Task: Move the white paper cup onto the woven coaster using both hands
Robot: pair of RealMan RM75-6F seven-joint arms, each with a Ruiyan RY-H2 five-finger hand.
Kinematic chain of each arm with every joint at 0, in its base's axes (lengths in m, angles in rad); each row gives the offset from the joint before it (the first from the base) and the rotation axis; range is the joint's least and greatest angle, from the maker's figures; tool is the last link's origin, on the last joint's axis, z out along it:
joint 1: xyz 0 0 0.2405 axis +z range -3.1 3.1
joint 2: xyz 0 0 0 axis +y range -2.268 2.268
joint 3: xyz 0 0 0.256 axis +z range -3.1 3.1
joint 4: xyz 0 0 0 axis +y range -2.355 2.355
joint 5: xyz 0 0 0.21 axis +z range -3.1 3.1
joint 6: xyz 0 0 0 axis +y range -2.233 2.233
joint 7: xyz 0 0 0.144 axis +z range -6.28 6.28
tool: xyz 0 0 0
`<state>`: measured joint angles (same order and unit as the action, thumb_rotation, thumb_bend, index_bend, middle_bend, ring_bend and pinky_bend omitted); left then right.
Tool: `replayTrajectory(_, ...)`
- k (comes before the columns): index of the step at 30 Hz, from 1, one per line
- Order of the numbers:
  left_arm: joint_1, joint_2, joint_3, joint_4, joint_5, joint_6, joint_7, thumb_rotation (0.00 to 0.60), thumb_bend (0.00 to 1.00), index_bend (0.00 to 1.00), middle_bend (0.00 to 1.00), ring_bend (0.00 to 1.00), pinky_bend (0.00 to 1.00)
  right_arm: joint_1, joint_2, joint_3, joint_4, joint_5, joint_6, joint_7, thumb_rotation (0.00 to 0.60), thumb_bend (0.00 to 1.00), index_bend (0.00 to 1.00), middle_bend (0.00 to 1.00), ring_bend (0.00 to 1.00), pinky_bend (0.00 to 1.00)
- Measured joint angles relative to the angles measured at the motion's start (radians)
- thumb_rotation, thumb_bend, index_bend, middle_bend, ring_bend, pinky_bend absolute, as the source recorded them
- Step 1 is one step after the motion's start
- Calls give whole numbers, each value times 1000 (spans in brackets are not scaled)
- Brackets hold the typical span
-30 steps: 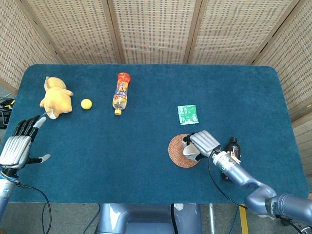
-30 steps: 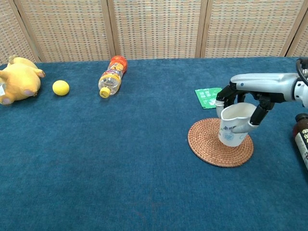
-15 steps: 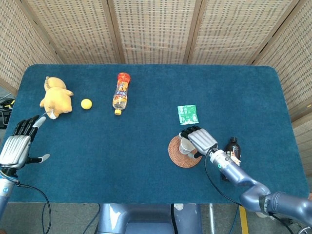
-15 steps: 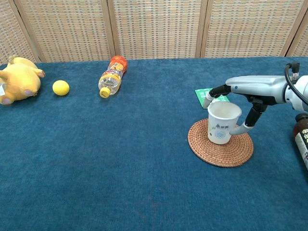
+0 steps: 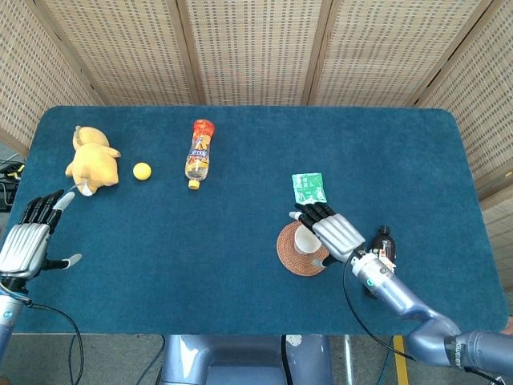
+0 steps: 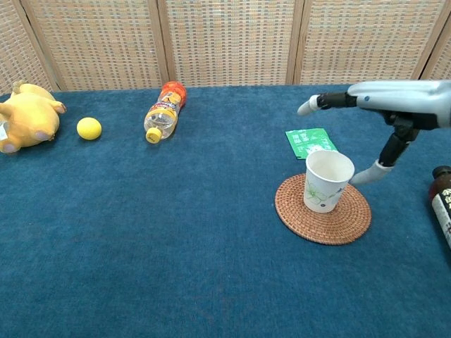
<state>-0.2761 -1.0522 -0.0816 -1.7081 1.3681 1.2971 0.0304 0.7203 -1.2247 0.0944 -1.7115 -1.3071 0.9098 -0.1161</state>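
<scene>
The white paper cup [image 6: 328,181] [image 5: 306,241] stands upright on the round woven coaster [image 6: 304,215] [image 5: 287,253], mouth up. My right hand [image 6: 384,105] [image 5: 335,234] hovers above and to the right of the cup, fingers stretched out, thumb pointing down beside the cup; it holds nothing. My left hand [image 5: 30,235] hangs open over the table's left end, far from the cup, and appears only in the head view.
A green sachet [image 6: 310,141] lies just behind the coaster. A dark bottle [image 6: 442,201] lies on its side at the right. A plastic bottle [image 6: 163,111] lies on its side at the back, with a yellow ball [image 6: 89,128] and a yellow plush toy [image 6: 25,115] to its left.
My right hand set the tilted cup upright on the coaster, let go of it, spread its fingers and rose away. The left hand has not moved.
</scene>
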Motion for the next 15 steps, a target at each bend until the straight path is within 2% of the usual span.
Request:
replayTrajectory(5, 16, -3, 5, -7, 13, 32, 11, 600, 0, 0, 0, 0, 0, -80, 44, -19, -39, -64, 162, -39, 600, 0, 7, 0, 0, 0)
replayTrajectory(8, 31, -8, 13, -16, 22, 55, 36, 600, 0, 0, 0, 0, 0, -154, 51, -37, -38, -111, 299, -62, 600, 0, 0, 0, 0, 0)
replayTrajectory(12, 47, -18, 28, -31, 52, 82, 67, 600, 0, 0, 0, 0, 0, -280, 43, -68, -10, -166, 482, -83, 600, 0, 0, 0, 0, 0)
replayTrajectory(15, 65, -32, 37, -35, 73, 114, 75, 600, 0, 0, 0, 0, 0, -364, 27, -93, 41, -199, 580, -91, 600, 0, 0, 0, 0, 0)
